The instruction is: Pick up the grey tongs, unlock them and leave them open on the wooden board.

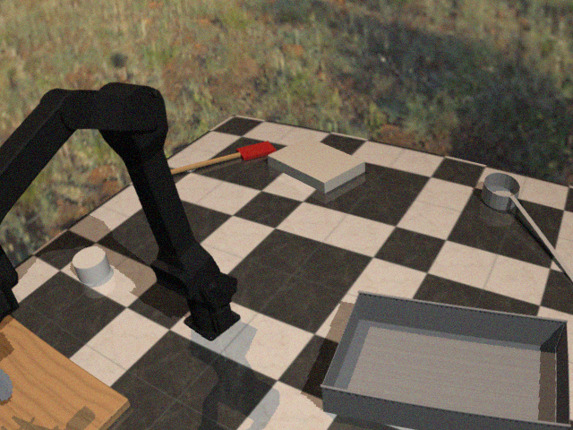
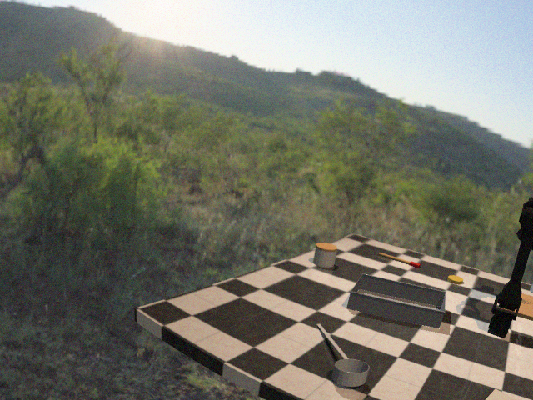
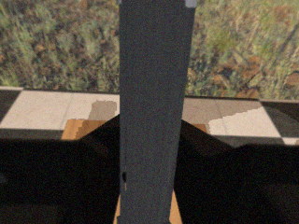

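clenched on the long flat grey metal tongs [image 3: 154,117], black parallel-jaw gripper [image 1: 211,319] low over the light wooden board [image 1: 55,383] at near left. no need to carry further left before lowering. grey rectangular roasting tin [image 1: 444,356] at near right holds nothing now. small grey metal saucepan [image 1: 500,190] far right looks hollow too.
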Motion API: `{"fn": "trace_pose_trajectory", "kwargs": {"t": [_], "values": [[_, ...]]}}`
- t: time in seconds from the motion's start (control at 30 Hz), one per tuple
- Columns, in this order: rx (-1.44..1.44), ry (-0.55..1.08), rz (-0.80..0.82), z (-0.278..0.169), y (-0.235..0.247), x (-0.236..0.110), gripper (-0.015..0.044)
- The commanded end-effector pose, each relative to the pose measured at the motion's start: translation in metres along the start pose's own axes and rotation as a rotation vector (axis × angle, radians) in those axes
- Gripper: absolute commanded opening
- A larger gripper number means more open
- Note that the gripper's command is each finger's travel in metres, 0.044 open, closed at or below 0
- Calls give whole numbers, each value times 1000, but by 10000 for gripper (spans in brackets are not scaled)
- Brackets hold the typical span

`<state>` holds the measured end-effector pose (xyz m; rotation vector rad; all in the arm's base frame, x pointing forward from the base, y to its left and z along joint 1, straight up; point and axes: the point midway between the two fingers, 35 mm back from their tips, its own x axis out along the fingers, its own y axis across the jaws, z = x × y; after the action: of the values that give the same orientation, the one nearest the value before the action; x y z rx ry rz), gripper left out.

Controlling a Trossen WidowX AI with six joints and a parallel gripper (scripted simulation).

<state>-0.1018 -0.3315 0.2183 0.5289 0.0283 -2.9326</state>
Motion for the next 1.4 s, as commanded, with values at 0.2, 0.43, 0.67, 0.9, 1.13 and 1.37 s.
{"fn": "trace_pose_trajectory", "kwargs": {"t": [0.2, 0.43, 0.67, 0.9, 1.13, 1.37], "values": [[5, 4, -4, 1, 0, 1, -150], [-34, 172, -45, -5, 1, 15, -150], [-65, 376, -79, -11, 0, 28, -150], [-79, 578, -93, -15, -1, 36, -150], [-70, 781, -87, -17, -2, 39, -150], [-44, 967, -62, -15, -2, 39, -150]]}}
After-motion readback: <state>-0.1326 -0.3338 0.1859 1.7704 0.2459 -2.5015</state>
